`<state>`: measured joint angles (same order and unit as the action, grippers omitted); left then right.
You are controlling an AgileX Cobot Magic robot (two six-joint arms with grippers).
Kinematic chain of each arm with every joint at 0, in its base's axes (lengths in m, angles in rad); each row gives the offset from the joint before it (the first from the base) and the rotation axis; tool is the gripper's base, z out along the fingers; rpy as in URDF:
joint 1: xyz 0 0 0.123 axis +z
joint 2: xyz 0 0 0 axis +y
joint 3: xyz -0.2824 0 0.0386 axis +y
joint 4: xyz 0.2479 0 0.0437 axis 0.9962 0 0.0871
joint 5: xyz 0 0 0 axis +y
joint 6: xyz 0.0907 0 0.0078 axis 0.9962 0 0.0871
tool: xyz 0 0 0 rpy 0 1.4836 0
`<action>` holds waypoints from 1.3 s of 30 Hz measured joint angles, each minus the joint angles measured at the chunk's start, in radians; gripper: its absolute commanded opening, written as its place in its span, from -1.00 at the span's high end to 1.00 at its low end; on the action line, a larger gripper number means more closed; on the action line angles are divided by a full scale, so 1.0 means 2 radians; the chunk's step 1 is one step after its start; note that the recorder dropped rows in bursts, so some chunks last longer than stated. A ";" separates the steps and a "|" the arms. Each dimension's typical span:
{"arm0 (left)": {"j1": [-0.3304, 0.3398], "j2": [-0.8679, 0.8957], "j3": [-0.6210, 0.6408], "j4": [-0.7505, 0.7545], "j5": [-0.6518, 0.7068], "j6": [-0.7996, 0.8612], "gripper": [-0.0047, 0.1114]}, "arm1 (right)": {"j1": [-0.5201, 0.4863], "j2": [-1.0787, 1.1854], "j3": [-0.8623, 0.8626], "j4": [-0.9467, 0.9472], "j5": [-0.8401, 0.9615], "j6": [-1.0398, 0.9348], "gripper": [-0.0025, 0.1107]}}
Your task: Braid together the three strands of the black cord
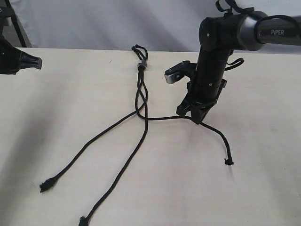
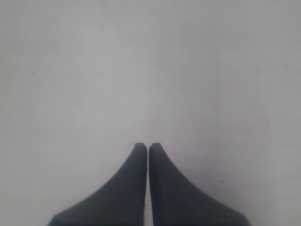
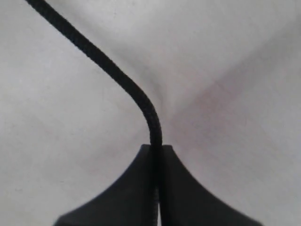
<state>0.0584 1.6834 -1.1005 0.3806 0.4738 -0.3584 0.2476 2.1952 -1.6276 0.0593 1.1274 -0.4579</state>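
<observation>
Black cord point(image 1: 141, 89) lies on the pale table point(image 1: 263, 188), head end toward the far edge in the exterior view. Short loops point(image 1: 138, 48) sit above the grey band point(image 1: 141, 64); the three strands point(image 1: 143, 101) leave the band together, part slightly, then cross just below it. No plait is visible past that crossing. One strand point(image 1: 87, 143) runs off to the lower left of the exterior view and ends in a frayed knot point(image 1: 45, 186). A second strand point(image 1: 124, 169) runs almost straight toward the near edge, its knot point(image 1: 83, 220) right at the bottom of the frame. The third strand point(image 1: 164, 117) is drawn out sideways to the right from the crossing, flat on the table, and reaches the right gripper point(image 1: 196, 120). Right gripper point(image 3: 156, 150): fingers pressed together on this third strand point(image 3: 113, 70), which enters between the tips and curves away over the table surface. Past the grip, the tail of the same strand bends down to its knot point(image 1: 229, 162), lying loose. The right arm stands nearly vertical over the pinch point, tips at table level. Left gripper point(image 2: 148, 147): fingers closed against each other with only a hairline seam, nothing between them, over bare table well apart from the cord.
</observation>
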 measured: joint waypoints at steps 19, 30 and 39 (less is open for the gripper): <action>-0.232 0.000 -0.015 -0.199 0.028 0.200 0.81 | -0.024 -0.171 0.054 0.072 -0.104 -0.010 -0.89; -0.370 0.043 -0.016 -0.204 0.083 0.196 -0.04 | -0.078 -0.402 0.290 0.077 -0.324 -0.025 -0.89; -0.355 0.095 -0.016 -0.190 0.062 0.161 -0.04 | -0.079 -0.447 0.338 0.077 -0.383 -0.029 -0.89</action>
<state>-0.6519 1.8725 -1.1322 0.0000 0.5969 -0.0369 0.0896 1.3015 -0.9516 0.2131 0.3610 -0.5151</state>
